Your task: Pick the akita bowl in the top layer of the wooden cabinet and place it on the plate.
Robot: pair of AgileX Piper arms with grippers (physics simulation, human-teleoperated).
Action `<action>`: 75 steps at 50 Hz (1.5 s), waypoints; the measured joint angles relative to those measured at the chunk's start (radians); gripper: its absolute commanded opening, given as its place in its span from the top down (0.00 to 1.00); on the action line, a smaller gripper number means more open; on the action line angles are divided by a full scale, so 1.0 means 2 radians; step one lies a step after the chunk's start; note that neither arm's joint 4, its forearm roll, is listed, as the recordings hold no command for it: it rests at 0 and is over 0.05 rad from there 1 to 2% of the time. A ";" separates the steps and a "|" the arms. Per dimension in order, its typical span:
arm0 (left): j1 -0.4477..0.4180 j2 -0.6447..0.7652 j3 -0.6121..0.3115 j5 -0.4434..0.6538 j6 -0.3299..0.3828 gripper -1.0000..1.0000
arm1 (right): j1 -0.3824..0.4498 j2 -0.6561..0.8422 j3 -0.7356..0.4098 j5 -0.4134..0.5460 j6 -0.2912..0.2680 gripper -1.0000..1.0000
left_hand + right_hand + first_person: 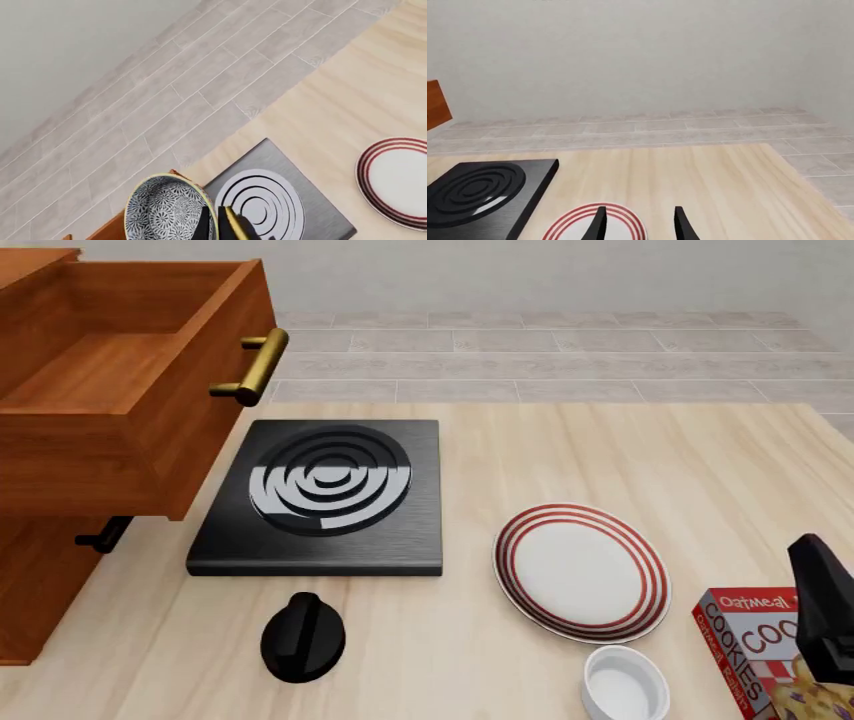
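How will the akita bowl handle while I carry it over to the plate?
The akita bowl looks like rigid glazed ceramic, probably stiff but slick and chippable. The left gripper pinches only one side of its rim, so it may pivot or slip.

The left pincer (222,225) shows in its wrist view as two slim black fingers, one edged by a yellow-green strip. The right pincer (639,225) has two glossy black fingers, curved and tapering to narrow tips. In the front view the right arm (827,610) is a black, angular, smooth-faced body.
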 measured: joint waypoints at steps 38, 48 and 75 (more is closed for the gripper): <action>-0.093 0.050 -0.024 -0.028 0.022 1.00 | 0.002 0.000 0.000 -0.005 0.000 0.00; -0.122 0.066 -0.022 -0.041 0.028 1.00 | 0.004 0.000 -0.001 -0.007 0.000 0.00; -0.179 0.109 -0.029 -0.061 0.053 1.00 | 0.008 0.000 -0.003 -0.008 -0.001 0.00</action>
